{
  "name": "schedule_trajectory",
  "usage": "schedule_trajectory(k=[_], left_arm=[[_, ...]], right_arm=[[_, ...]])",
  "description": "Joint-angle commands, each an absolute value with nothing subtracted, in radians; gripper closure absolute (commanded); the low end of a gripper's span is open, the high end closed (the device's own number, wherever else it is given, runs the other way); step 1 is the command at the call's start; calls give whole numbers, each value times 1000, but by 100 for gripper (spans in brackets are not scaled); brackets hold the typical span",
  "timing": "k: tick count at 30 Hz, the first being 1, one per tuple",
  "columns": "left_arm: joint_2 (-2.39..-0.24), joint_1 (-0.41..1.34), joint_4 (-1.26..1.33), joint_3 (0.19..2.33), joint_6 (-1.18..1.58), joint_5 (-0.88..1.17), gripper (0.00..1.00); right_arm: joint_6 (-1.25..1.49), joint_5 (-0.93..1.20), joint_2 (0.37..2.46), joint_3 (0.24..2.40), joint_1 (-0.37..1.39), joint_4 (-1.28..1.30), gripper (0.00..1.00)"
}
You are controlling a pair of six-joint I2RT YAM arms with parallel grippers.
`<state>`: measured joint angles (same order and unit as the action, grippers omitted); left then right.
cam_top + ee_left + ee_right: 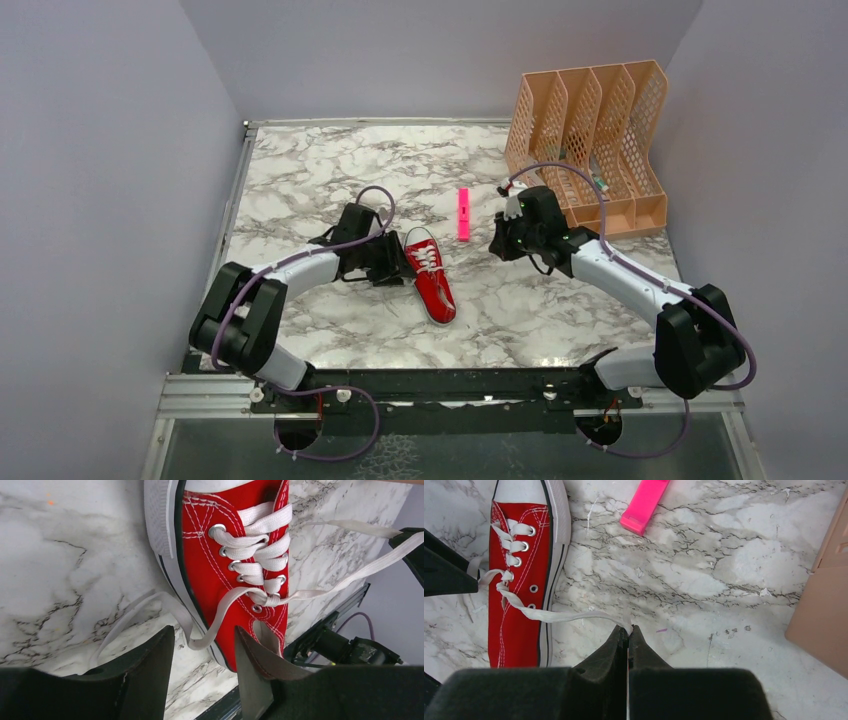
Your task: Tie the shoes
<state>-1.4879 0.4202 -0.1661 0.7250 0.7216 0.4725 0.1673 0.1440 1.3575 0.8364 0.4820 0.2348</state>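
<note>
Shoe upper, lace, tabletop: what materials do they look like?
Looks like: shoe upper red canvas, matte, white stitched seams; lace flat white woven textile, fibre unclear; tabletop marble-pattern, faint sheen, probably laminate rather than stone, cannot confirm.

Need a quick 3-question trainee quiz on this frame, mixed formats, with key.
1. True or false: the right gripper is shut on a white lace of the red sneaker.
2. Pick one. The left gripper is: A) open, with a lace loop lying between its fingers; B) clamped on the heel; C) out of every view.
3. Short answer: which lies nearer the file rack, the pink marker or the sneaker?

Key: 1 true. 2 A. 3 the pink marker.
</note>
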Motion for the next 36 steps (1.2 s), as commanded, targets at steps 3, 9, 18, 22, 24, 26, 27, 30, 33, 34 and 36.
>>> schedule_trajectory(k=[3, 9, 18, 22, 24, 26, 27, 30, 33, 34, 36], left_arm=[[-1551, 436, -67, 720, 805, 553, 49], [-1550, 436, -80, 730, 809, 545, 55], [-1531, 453, -162, 776, 760, 532, 77], [-1545, 465, -204, 837, 680, 529, 82], [-1554, 471, -193, 844, 653, 523, 87], [-1558, 478, -149, 833, 649, 525, 89], [-1559, 481, -125, 826, 651, 530, 89], [-1549, 491, -82, 800, 657, 517, 91], [-1505, 500, -27, 739, 673, 498, 92], [-1480, 500, -8, 712, 684, 500, 92], [-1447, 501, 60, 662, 705, 505, 92]], right_arm=[[182, 153, 1338, 844, 476, 259, 99], [187, 161, 1337, 847, 476, 258, 99], [192, 186, 1330, 888, 476, 279, 99], [279, 387, 1361, 955, 475, 221, 99], [449, 468, 1395, 969, 476, 130, 99], [666, 533, 1442, 970, 475, 23, 99], [773, 562, 1473, 966, 475, -57, 99], [1027, 561, 1552, 945, 499, -229, 99], [1107, 493, 1616, 977, 540, -287, 99], [1120, 466, 1642, 993, 554, -271, 99], [1134, 445, 1698, 1029, 578, -253, 99]])
